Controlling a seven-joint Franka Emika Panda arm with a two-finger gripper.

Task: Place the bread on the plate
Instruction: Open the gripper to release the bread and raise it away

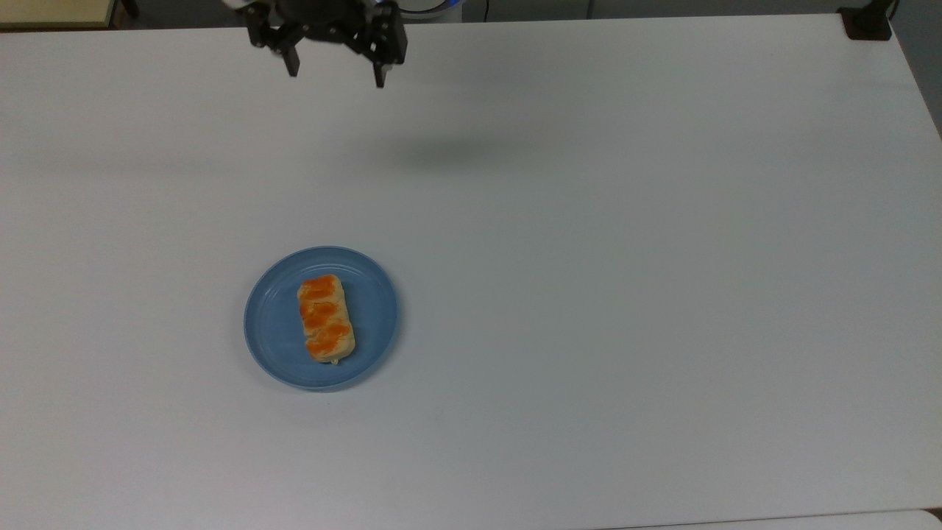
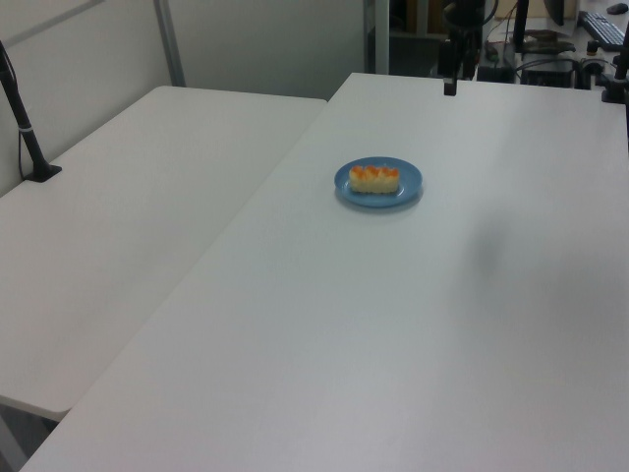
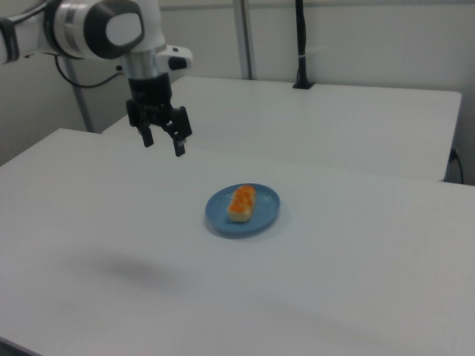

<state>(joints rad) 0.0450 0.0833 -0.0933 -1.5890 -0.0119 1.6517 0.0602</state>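
The bread [image 1: 325,318] lay flat on the plate [image 1: 272,327], well apart from the gripper [image 1: 335,71], empty and spread; placing looked done, only retreat remaining

I see a plain glossy blue plate [image 1: 372,335] on my white table [image 1: 625,294]. The bread [image 1: 324,319] on it is pale yellow with orange-brown glazed patches along its top. My gripper [image 3: 163,143] is black, below a white and grey arm [image 3: 104,30].
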